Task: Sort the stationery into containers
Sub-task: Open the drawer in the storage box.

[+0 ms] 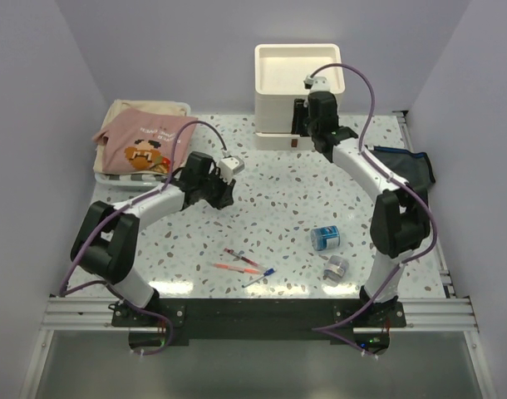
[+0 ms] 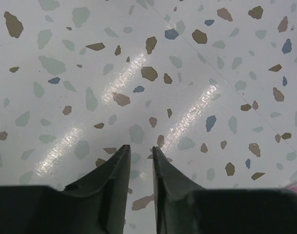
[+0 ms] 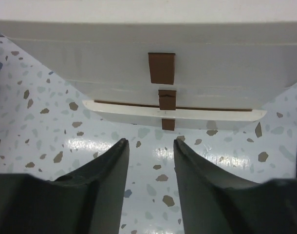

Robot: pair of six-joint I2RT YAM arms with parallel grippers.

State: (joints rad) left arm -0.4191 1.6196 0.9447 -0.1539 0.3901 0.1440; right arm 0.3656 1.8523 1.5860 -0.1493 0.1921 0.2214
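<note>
1. Both pincers hold nothing. We see the left pincer (image 2: 140, 147) with only a narrow slit between its fingertips, hanging over bare table left of centre. The right pincer (image 3: 150, 142) stands wider, with a plain gap between its fingers. It points at the front of the drawer unit and does not touch it.
2. We take the speckled table (image 1: 278, 208) as the largest thing; all the rest lies on it.
3. Next comes the cream-white drawer unit (image 1: 274, 104), at the far edge and right of centre, with a tray-like top. In the right wrist view we see its brown handles (image 3: 161, 68) one above another, and a lower drawer pulled a little way out.
4. A pink cloth (image 1: 145, 145) with a pixel-style picture lies on a pale folded thing at the far left.
5. The navy pouch (image 1: 415, 166) lies flat at the right edge, partly behind the right arm. We cannot tell whether its zip is open.
6. The blue roll (image 1: 325, 238) sits on the table near the right arm, with the grey roll (image 1: 336, 268) just nearer the front edge. We see the two close together but apart, neither in a container.
7. Two thin red pens (image 1: 235, 268) lie loose side by side near the front edge, between the arm bases. A blue-tipped pen (image 1: 262, 276) lies just to their right.
</note>
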